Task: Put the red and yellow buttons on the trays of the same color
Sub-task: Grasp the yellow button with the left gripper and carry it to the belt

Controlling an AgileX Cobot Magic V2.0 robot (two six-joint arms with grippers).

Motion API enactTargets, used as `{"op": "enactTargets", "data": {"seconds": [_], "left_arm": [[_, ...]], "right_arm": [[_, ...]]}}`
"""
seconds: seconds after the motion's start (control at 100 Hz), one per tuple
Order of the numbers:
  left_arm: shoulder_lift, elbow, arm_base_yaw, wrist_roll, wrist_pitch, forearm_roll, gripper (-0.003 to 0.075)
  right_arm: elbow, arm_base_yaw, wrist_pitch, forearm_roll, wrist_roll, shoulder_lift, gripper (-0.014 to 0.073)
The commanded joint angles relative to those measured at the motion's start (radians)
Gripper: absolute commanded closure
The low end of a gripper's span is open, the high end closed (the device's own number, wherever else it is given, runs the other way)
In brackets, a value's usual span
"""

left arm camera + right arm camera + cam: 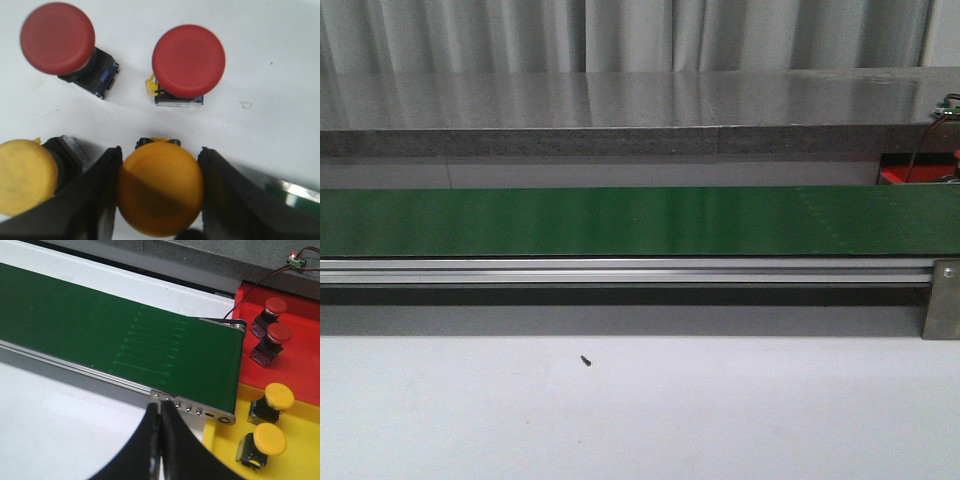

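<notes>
The front view showed only the green conveyor belt running across the white worktop (no arm, button or tray appeared there, bar a sliver of red at the belt's right end).

In the left wrist view the left hand had closed on a yellow button, one dark finger on each side of its cap and close against it. This button sat upright, cap facing the camera. A second yellow button lay just outside one finger, and two red buttons stood farther off on the white surface: four in all, two of each colour.

In the right wrist view the right hand was closed and empty, poised over the belt's end. Beside it the red tray held two red buttons and the yellow tray two yellow ones. The left arm was plainly nearer the unsorted buttons.
</notes>
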Motion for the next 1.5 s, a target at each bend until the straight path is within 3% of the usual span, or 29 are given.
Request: {"op": "enactTargets", "data": {"seconds": [0.0, 0.39, 0.86, 1.02, 1.25, 1.36, 1.49], "left_arm": [[-0.128, -0.034, -0.002, -0.012, -0.005, -0.019, 0.0605], [-0.382, 0.048, -0.062, -0.004, 0.103, -0.119, 0.0606], [-0.512, 0.408, -0.196, 0.000, -0.062, -0.117, 0.0606], [-0.512, 0.467, -0.201, 0.005, -0.126, -0.117, 0.0606], [-0.496, 0.476, -0.201, 0.024, -0.114, -0.117, 0.0591], [-0.484, 0.476, -0.201, 0.034, -0.089, -0.117, 0.0505], [-0.480, 0.476, -0.201, 0.042, -0.083, -0.117, 0.0272]], "right_arm": [[-0.023, -0.002, -0.067, 0.022, -0.002, -0.002, 0.0662], [-0.023, -0.002, -0.067, 0.022, -0.002, -0.002, 0.0662], [-0.023, -0.002, -0.067, 0.022, -0.002, -0.002, 0.0662], [-0.023, -0.002, -0.067, 0.022, -0.002, -0.002, 0.0662], [-0.023, -0.002, -0.067, 0.022, -0.002, -0.002, 0.0662], [-0.023, -0.002, -0.067, 0.022, -0.002, -0.002, 0.0662], [-0.023, -0.002, -0.067, 0.022, -0.002, -0.002, 0.0662]]}}
